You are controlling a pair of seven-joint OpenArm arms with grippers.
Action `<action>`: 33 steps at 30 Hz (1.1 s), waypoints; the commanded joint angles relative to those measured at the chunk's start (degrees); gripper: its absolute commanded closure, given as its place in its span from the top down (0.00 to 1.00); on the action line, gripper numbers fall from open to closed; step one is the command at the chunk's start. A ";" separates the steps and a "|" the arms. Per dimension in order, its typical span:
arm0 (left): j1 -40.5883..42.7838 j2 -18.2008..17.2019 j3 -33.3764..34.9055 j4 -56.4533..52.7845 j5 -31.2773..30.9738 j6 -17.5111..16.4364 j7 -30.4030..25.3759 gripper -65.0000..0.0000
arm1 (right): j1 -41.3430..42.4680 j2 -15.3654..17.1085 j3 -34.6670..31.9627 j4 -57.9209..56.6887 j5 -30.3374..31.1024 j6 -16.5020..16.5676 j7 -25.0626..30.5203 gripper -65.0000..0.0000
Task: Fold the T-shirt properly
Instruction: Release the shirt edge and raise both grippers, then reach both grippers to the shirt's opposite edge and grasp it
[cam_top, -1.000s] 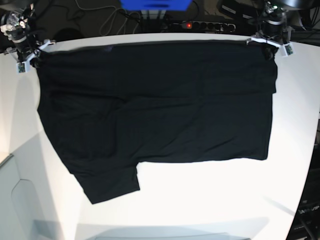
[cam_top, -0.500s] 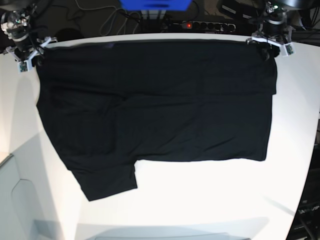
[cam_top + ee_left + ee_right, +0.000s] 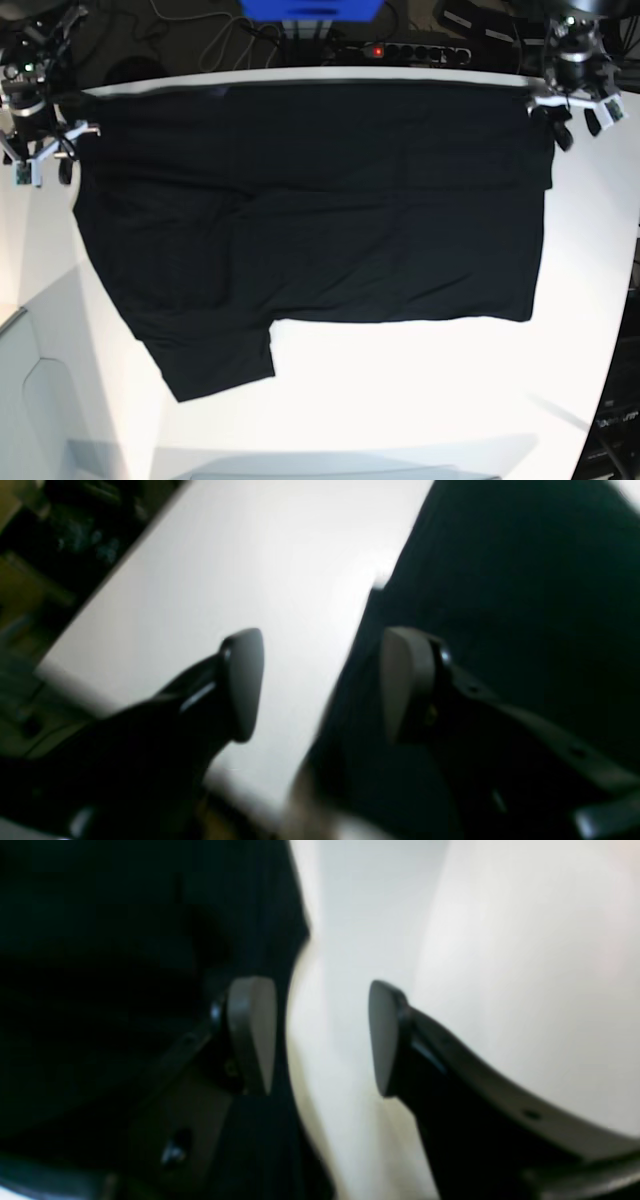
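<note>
**Operator:** State the position of the T-shirt (image 3: 310, 210) and the reason it lies as it does.

**Technician:** The T-shirt lies flat on the white table (image 3: 420, 390); its long top edge runs along the far edge of the table; one sleeve projects toward the camera at the lower left of the base view. The cloth appears doubled over along the far edge, though on black fabric the layers are hard to separate, so treat that as probable only. A flat, squared layout gives straight edges for the next fold.

**Operator:** State the condition of the left gripper (image 3: 320, 685).

**Technician:** Its jaws stand apart with nothing between them; one finger is over bare table, the other over the dark cloth, so the gripper straddles the shirt's side edge. In the base view it sits just beside the far corner on that view's right, clear of the fabric.

**Operator:** And the right gripper (image 3: 320, 1035)?

**Technician:** Likewise spread and empty; the shirt's edge runs close by one finger, and bare table shows in the gap. In the base view it stands just off the far corner on that view's left.

**Operator:** Why are both placed at the corners?

**Technician:** In my judgement the two corners are the natural hold points for a wide fold; with both sets of jaws parted, the cloth rests under its own weight and the edge stays straight.

**Operator:** What remains?

**Technician:** The sleeve at the lower left is not yet tucked; further folds are required.
</note>
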 commanded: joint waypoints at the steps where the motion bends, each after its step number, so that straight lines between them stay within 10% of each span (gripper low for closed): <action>1: -1.25 -0.55 -0.29 1.14 0.05 0.03 -1.69 0.56 | 1.69 0.61 -0.62 0.41 0.34 -0.21 1.31 0.47; 17: -33.25 -8.64 11.76 -22.68 0.14 0.12 -1.60 0.56 | 43.80 1.58 -13.90 -34.67 -19.70 -0.21 -3.44 0.47; 24: -44.33 -11.71 15.71 -37.36 0.14 0.12 -1.69 0.56 | 52.06 4.74 -14.25 -53.92 -20.93 -0.21 8.96 0.48; 33: -54.53 -13.65 20.11 -50.11 0.14 0.12 -2.13 0.56 | 53.38 9.14 -14.25 -72.38 -20.93 -8.87 24.34 0.48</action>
